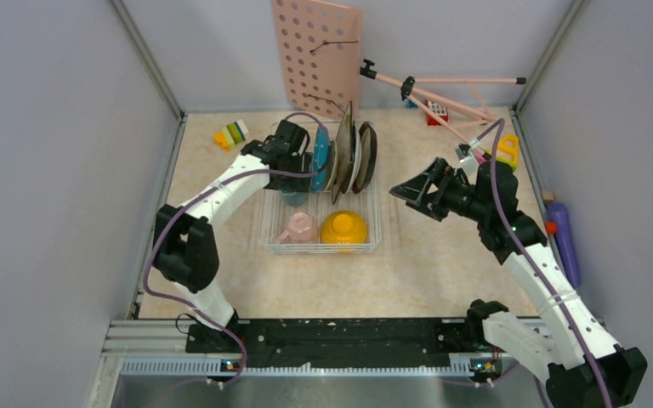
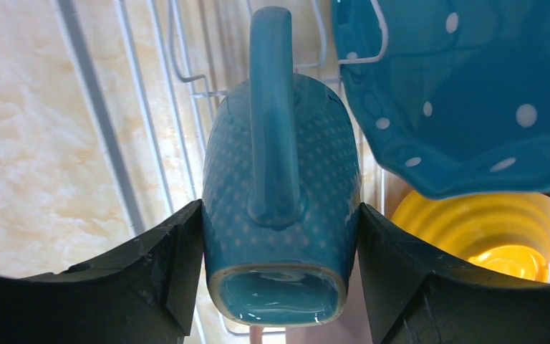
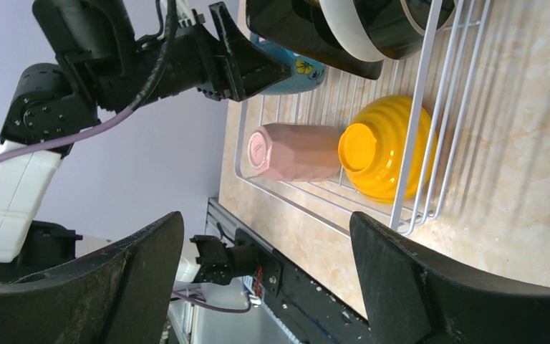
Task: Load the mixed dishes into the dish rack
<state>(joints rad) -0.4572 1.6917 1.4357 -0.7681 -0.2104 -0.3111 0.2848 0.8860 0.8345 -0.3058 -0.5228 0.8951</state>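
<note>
Small blue cup [image 2: 279,193] sat clamped by its flat sides between the jaws of your left gripper [image 2: 279,211]. It was in the back-left part of the dish rack [image 1: 319,248], just beside the teal white-dotted dish [image 2: 473,107]. I couldn't tell whether it touched the wires. It looked like glazed ceramic: stiff, slick, probably light, and easy to chip. The side walls seemed the sound place to hold, not the handle. Your right gripper [image 1: 410,189] hung wide open and empty, off the rack's right side.
</note>
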